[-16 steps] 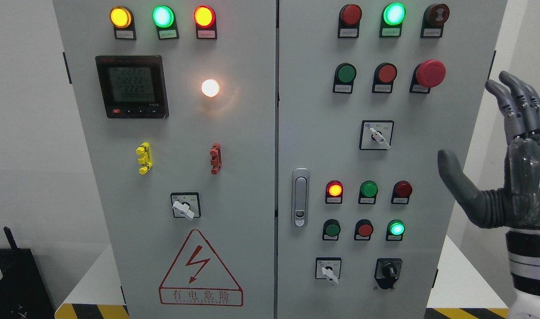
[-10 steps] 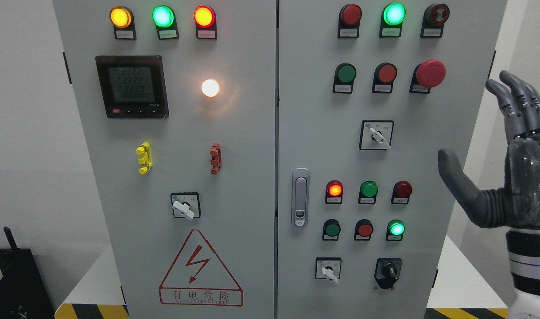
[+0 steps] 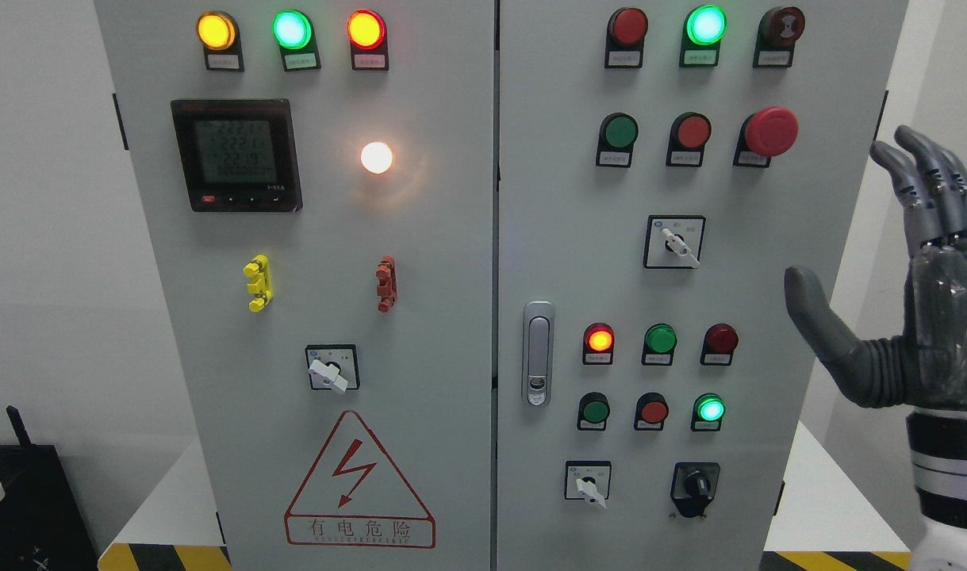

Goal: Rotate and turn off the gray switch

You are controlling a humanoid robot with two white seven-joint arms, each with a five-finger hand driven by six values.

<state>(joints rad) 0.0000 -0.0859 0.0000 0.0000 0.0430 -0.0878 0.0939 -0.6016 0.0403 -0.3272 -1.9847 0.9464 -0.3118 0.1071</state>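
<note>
A tall pale grey metal electrical cabinet point(image 3: 420, 262) with two doors fills the view, dotted with round lamps and push buttons. The robot's right hand point(image 3: 907, 317), dark grey with jointed fingers point(image 3: 923, 178), is raised just off the cabinet's right edge, palm toward the doors, fingers spread and holding nothing, thumb angled out to the left. Over the last second nothing has shifted: the hand hangs in the same place, and only the digits on the black digital meter point(image 3: 235, 155) flicker. The left hand is out of sight. Which switch is meant is unclear; three white-grey lever rotary switches in black-framed square plates show: one mid-right door point(image 3: 677, 243), nearest the hand, one at the bottom of the right door point(image 3: 589, 483), and one low on the left door point(image 3: 330, 369). All stand untouched, levers slanted down to the right, so the turn appears not yet begun; the hand would still need to reach leftward
</note>
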